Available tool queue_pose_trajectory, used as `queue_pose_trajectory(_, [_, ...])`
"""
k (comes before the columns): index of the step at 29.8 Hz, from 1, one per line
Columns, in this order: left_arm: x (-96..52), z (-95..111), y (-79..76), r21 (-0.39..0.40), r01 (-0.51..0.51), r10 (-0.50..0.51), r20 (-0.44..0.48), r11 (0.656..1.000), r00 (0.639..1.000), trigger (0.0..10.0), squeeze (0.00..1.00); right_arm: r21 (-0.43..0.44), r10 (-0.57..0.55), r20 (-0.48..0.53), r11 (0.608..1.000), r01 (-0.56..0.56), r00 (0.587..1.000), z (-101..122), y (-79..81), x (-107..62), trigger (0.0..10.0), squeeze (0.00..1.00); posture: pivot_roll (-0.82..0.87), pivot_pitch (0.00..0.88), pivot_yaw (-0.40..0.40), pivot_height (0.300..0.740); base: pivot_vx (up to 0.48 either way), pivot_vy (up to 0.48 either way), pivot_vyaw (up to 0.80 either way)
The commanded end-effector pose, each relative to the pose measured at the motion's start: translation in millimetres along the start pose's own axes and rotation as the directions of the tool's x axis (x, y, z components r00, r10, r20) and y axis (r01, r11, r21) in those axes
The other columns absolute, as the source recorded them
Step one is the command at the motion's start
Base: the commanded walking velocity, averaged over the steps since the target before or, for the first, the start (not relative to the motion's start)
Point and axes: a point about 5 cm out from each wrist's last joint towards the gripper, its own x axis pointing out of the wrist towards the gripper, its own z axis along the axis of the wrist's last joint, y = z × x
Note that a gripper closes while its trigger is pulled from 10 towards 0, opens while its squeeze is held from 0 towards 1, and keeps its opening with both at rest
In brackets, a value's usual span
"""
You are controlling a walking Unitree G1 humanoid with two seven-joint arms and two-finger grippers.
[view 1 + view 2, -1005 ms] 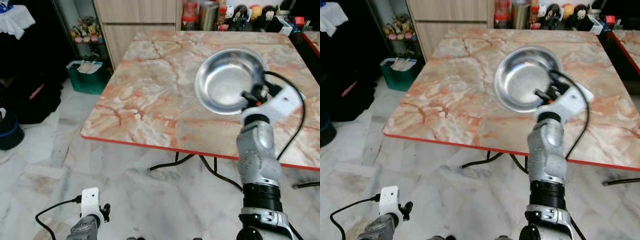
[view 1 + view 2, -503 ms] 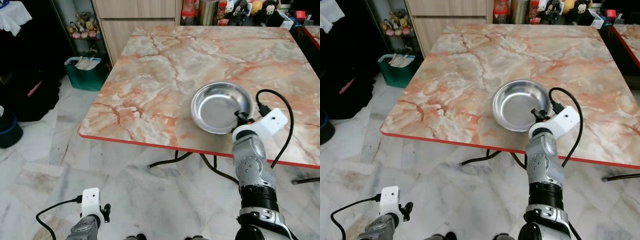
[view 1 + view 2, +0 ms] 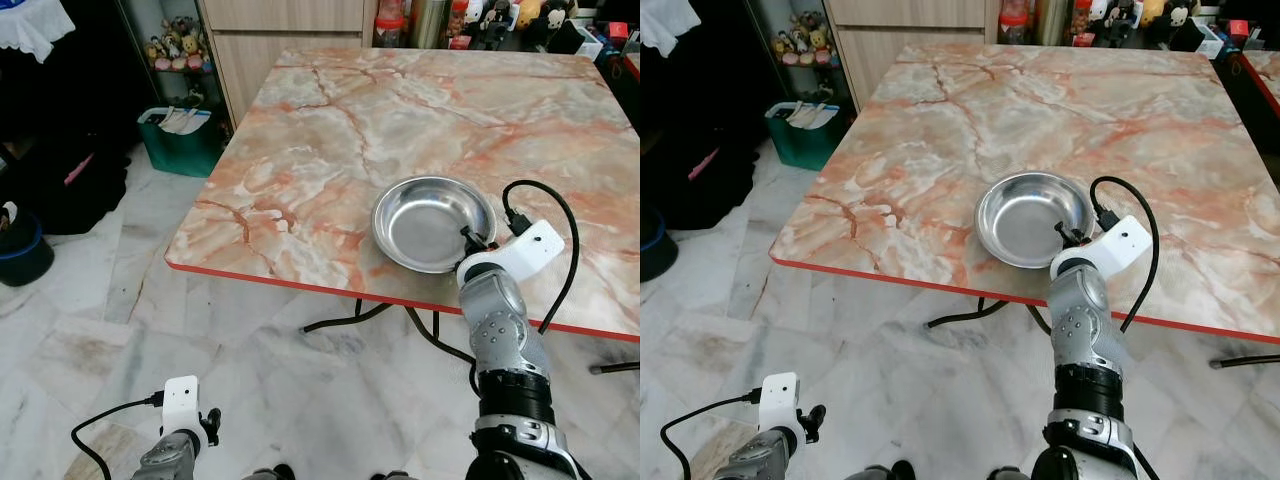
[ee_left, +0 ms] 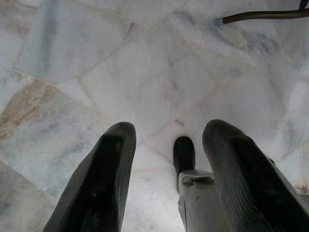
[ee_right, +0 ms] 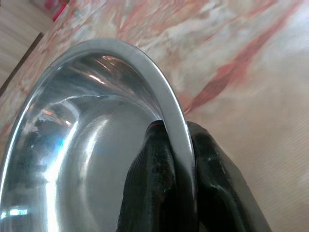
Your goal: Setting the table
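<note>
My right gripper (image 5: 181,159) pinches the steel bowl (image 3: 434,222) rim on the marble table (image 3: 330,130) (green bin (image 3: 180,140) well aside); left gripper (image 4: 169,169) hangs spread, empty.

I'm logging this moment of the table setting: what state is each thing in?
Steel bowl: upright, empty, resting on the marble table near its front edge.
Right gripper: shut on the bowl's rim, one finger inside, one outside.
Left gripper: open, hanging idle over the floor.
Green bin: on the floor beside the table, holding papers.
</note>
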Motion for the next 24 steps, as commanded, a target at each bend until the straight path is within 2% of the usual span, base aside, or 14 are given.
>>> queue_pose_trajectory(1, [-2.0,-6.1,7.1,0.006,-0.011,0.011,-0.020,1.000,1.000,10.0,0.00,0.016,-0.025,0.013,1.000,0.024,1.000,4.4,0.2,-2.8,10.0,0.00,-0.06,0.145,0.057,0.740,0.000,0.000,0.00])
queue_pose_trajectory(8, [-1.9,-5.4,8.5,0.007,-0.011,0.011,-0.020,1.000,1.000,10.0,0.00,0.004,-0.066,-0.023,0.998,0.066,0.998,-1.6,-3.7,-3.4,10.0,0.00,-0.06,0.146,0.058,0.740,0.000,0.000,0.00])
queue_pose_trajectory(13, [-2.1,-5.8,9.2,0.006,-0.010,0.010,-0.022,1.000,1.000,10.0,0.00,0.037,-0.069,-0.067,0.997,0.072,0.995,-8.7,-4.8,-4.8,10.0,0.00,-0.05,0.147,0.059,0.740,0.000,0.000,0.00])
queue_pose_trajectory(24, [-2.0,-4.9,8.8,0.006,-0.008,0.008,-0.017,1.000,1.000,10.0,0.00,0.035,-0.088,-0.072,0.995,0.090,0.994,-9.2,-3.8,-6.2,10.0,0.00,-0.05,0.149,0.059,0.740,0.000,0.000,0.00])
